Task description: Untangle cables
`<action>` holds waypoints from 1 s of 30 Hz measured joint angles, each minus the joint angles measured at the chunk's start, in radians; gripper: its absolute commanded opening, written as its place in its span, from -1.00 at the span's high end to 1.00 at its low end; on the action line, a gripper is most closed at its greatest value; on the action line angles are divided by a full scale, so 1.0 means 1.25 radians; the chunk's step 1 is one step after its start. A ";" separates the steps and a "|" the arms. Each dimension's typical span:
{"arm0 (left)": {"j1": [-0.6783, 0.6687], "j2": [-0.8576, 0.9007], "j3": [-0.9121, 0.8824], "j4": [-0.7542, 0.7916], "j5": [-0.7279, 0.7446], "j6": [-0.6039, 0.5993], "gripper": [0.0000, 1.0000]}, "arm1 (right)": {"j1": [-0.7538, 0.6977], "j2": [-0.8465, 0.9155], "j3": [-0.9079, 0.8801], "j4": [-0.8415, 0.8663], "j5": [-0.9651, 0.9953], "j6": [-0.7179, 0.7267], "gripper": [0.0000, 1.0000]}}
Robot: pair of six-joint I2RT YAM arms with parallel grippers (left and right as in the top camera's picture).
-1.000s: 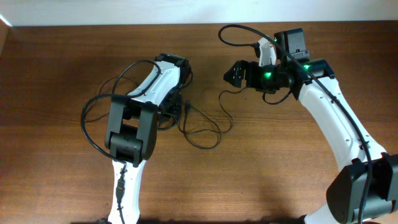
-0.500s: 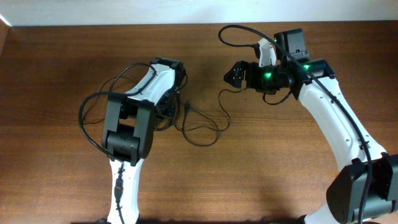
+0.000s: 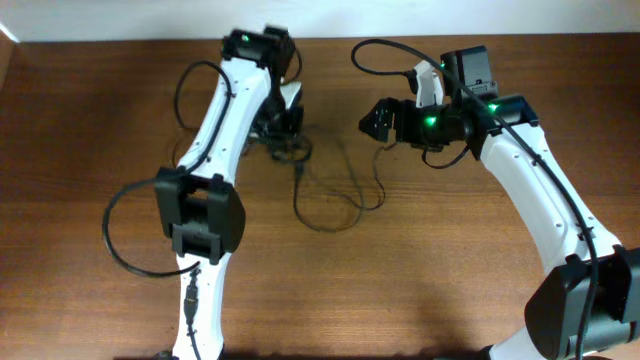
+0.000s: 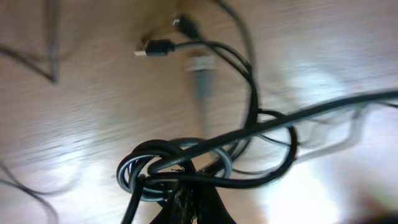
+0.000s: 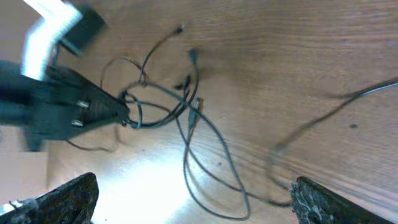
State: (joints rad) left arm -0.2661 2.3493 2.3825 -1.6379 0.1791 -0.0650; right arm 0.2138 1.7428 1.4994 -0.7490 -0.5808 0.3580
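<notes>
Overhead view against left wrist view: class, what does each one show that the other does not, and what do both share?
Only overhead: the right gripper, open, well apart from the cables, and their whole loose loop. Only left wrist: the knotted coil, close up, at the shut left gripper. Both: thin black cords trailing across the wooden table.
</notes>
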 measured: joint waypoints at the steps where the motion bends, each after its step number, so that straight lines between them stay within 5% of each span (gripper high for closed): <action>1: 0.000 0.001 0.039 0.000 0.040 0.004 1.00 | 0.000 0.000 0.000 0.001 -0.011 0.001 -1.00; 6: 0.000 0.001 0.196 0.010 0.266 0.014 1.00 | 0.000 0.000 0.000 0.001 -0.106 0.000 -1.00; 14: -0.001 0.000 0.219 0.041 0.581 0.009 1.00 | 0.000 0.000 0.000 0.001 -0.199 0.001 -1.00; 22: -0.013 0.000 0.219 0.042 0.615 -0.008 1.00 | 0.006 0.000 0.000 0.013 -0.171 0.002 -1.00; 30: -0.023 0.001 0.219 0.023 0.454 -0.009 1.00 | -0.013 0.000 0.000 0.029 -0.146 0.030 -1.00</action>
State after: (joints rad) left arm -0.2943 2.3501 2.6556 -1.6085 0.7467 -0.0761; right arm 0.1982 1.7428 1.4994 -0.7128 -0.7631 0.3950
